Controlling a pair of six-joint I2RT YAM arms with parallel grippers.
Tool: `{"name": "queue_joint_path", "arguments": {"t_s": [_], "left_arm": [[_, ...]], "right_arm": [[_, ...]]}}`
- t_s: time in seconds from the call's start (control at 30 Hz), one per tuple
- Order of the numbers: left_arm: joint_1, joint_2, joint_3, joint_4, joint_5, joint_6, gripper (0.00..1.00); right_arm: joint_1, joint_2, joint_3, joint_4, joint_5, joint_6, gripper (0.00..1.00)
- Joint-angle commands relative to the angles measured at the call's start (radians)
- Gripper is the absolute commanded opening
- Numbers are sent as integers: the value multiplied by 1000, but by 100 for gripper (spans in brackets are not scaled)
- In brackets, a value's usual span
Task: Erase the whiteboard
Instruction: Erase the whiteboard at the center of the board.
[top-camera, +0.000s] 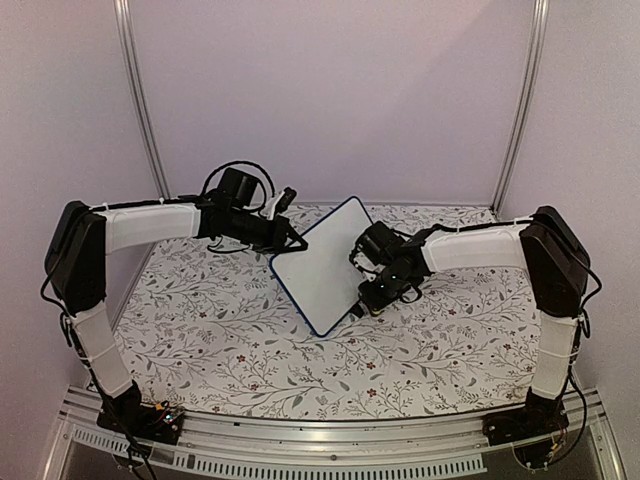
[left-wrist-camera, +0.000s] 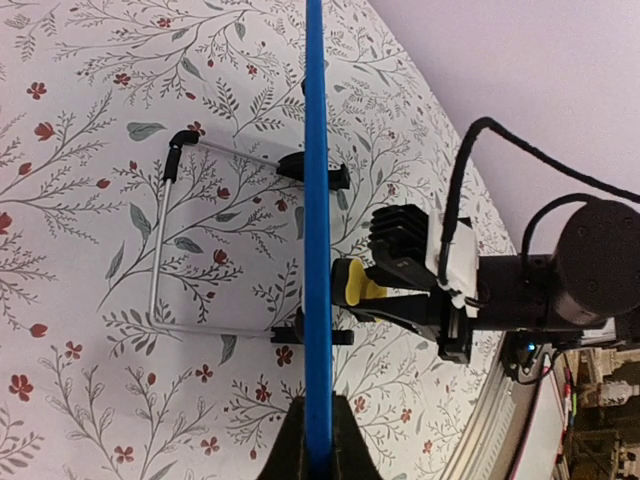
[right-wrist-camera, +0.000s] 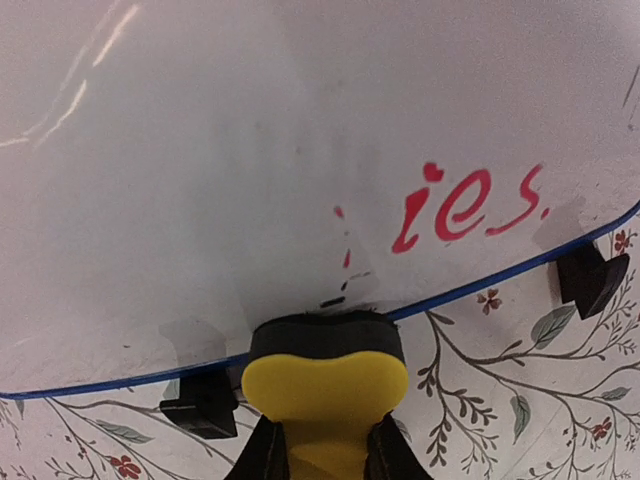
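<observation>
- The only writing that can be read is on the whiteboard (right-wrist-camera: 250, 180): the red handwritten letters "ies." (right-wrist-camera: 465, 205) near its lower edge, with a few red and dark flecks just left of them. The rest of the face is blank with faint smears. No brand or label shows.
- Counted: one whiteboard, one yellow eraser (right-wrist-camera: 325, 385) with a black felt face, two black feet (right-wrist-camera: 200, 405) on the board's lower edge, one wire stand (left-wrist-camera: 160, 240) behind the board, and two arms.
- The whiteboard (top-camera: 325, 265) stands in the middle of the flowered tablecloth (top-camera: 230, 340), between the two arms. It is turned so that its corners point near and far. It rests on its feet with the wire stand laid out on the cloth behind it.
- The left gripper (top-camera: 283, 238) reaches in from the left. In its wrist view the board shows edge-on as a blue line (left-wrist-camera: 316, 200), and the fingers are clamped on that edge (left-wrist-camera: 318, 445).
- The right gripper (right-wrist-camera: 322, 455) is on the board's right side, facing the written face. Its fingers (right-wrist-camera: 262, 455) are closed on the eraser.
- The felt touches the board at its lower edge, left of the red letters. The left wrist view also shows the eraser (left-wrist-camera: 350, 283) against the face.
</observation>
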Motion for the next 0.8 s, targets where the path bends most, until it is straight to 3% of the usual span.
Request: {"name": "queue_joint_path", "arguments": {"t_s": [0.0, 0.47, 0.77], "left_arm": [[-28, 6, -3, -35, 18, 45, 0], [-27, 12, -2, -33, 21, 48, 0], [-24, 16, -2, -35, 16, 50, 0]], "right_arm": [[12, -16, -59, 61, -66, 19, 20], [-80, 12, 170, 94, -109, 30, 20], [-90, 42, 88, 128, -110, 43, 20]]}}
